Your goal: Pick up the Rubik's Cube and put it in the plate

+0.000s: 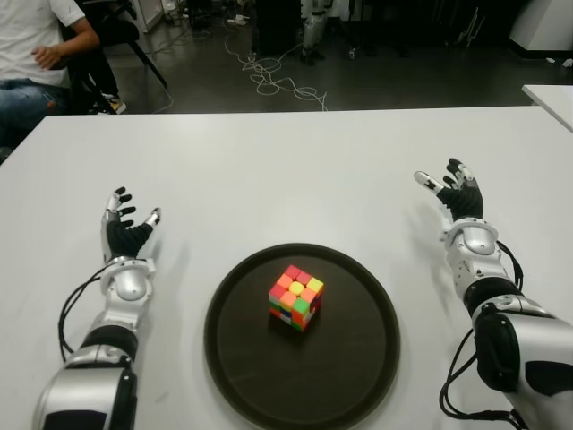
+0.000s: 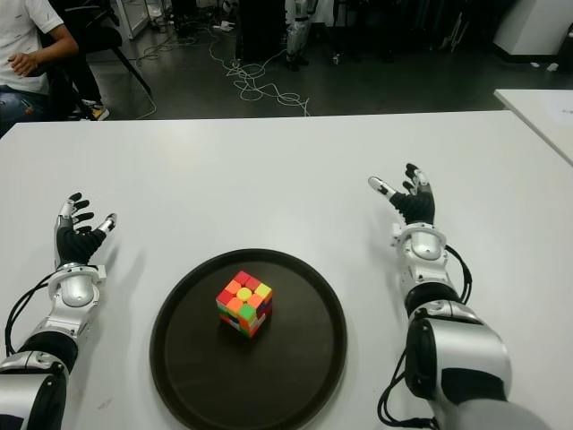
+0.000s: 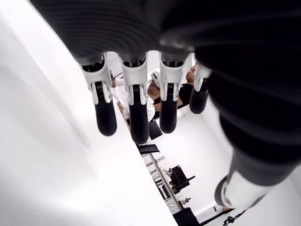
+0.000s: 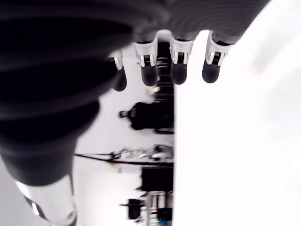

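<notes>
With the Rubik's Cube (image 1: 296,296) settled in the plate (image 1: 358,376), left hand (image 1: 125,235) and right hand (image 1: 458,199) flank it, fingers spread and empty; best kept clear.

Both arms stretched fwd, forearms roughly parallel, well apart. Left hand (image 1: 127,235) palm turned inward, fingers (image 3: 136,117) spread and extended, thumb out to the side, holding nothing. Right hand (image 1: 457,199) mirrors it: palm inward, fingers (image 4: 179,66) straight and loose, thumb splayed, nothing held. Cables loop off both wrists.
</notes>
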Action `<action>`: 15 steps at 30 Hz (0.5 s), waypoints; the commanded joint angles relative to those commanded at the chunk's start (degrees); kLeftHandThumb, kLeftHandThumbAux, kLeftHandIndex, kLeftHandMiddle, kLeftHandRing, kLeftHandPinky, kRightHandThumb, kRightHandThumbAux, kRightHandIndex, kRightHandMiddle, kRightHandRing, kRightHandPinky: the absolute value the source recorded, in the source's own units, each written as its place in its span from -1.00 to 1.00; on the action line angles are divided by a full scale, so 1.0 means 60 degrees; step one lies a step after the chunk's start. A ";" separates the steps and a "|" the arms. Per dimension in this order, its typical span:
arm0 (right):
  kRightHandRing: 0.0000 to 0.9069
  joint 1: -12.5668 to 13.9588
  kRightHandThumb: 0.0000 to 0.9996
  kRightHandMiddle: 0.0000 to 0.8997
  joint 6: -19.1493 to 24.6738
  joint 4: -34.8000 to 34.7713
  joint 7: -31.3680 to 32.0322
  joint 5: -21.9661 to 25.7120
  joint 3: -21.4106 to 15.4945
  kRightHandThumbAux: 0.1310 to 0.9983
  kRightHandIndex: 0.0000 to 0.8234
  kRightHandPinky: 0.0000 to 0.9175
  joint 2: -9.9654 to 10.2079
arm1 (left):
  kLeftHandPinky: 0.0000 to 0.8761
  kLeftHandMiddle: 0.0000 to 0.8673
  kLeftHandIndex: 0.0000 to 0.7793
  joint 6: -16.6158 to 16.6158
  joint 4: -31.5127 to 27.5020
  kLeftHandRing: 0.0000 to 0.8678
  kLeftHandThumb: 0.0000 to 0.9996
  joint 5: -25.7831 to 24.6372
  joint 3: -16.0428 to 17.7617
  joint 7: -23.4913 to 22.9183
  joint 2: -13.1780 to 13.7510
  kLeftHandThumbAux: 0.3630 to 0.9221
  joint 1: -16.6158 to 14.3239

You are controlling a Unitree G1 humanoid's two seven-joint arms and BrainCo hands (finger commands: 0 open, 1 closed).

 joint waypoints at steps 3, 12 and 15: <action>-1.00 -0.0030 -1.00 -1.00 0.0101 -0.0016 -0.0132 0.0002 -0.0046 0.47 -1.00 -0.98 0.0012 | -0.22 -0.49 -0.71 -0.0070 -0.0002 -0.38 -0.55 -0.0059 0.0042 -0.0071 -0.0017 0.31 0.0006; -1.00 -0.0013 -1.00 -1.00 0.0150 -0.0040 -0.0211 -0.0133 -0.0002 0.45 -1.00 -0.99 0.0004 | -0.30 -0.52 -0.71 0.0039 0.0051 -0.43 -0.58 0.0043 -0.0026 0.0004 0.0015 0.28 -0.0017; -1.00 -0.0025 -1.00 -1.00 0.0219 -0.0034 -0.0229 -0.0186 0.0039 0.43 -1.00 -1.00 -0.0005 | -0.42 -0.56 -0.73 0.0128 0.0075 -0.51 -0.61 0.0065 -0.0039 0.0036 0.0011 0.24 -0.0033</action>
